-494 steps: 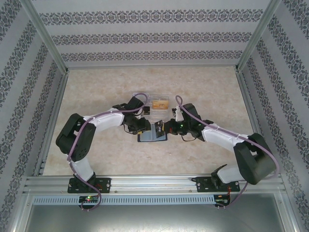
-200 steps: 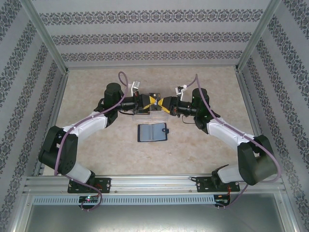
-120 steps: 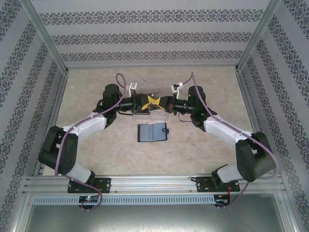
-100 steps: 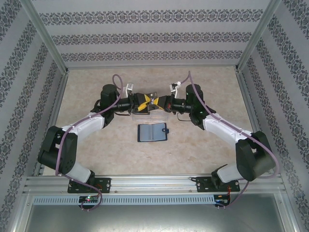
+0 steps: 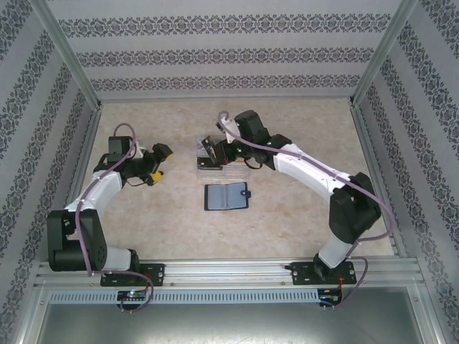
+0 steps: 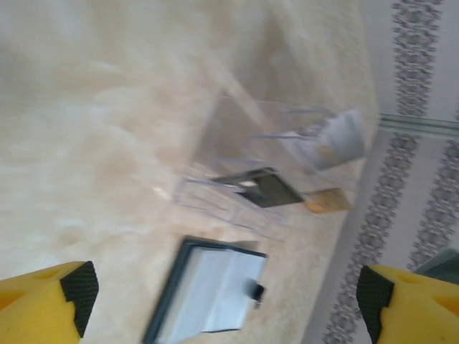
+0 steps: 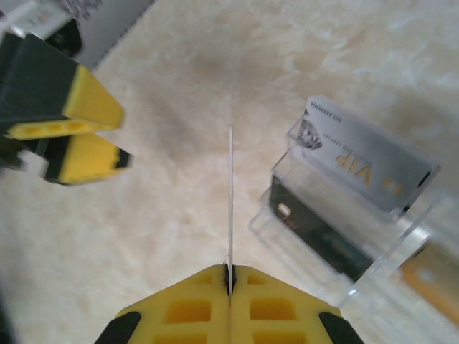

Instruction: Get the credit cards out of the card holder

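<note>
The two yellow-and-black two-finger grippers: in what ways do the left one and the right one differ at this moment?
The left gripper has its jaws wide open and holds nothing; the right gripper is shut on a thin flat card, seen edge-on. The left gripper stands far to the left of the clear plastic compartment box; the right gripper is close beside it. Both are yellow and black.

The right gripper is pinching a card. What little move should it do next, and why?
Probably lower the card into the clear box. The right gripper is shut on it edge-on just beside the box, where a silver card and a dark card already stand, and the left gripper is open and off to the side, out of the way.
</note>
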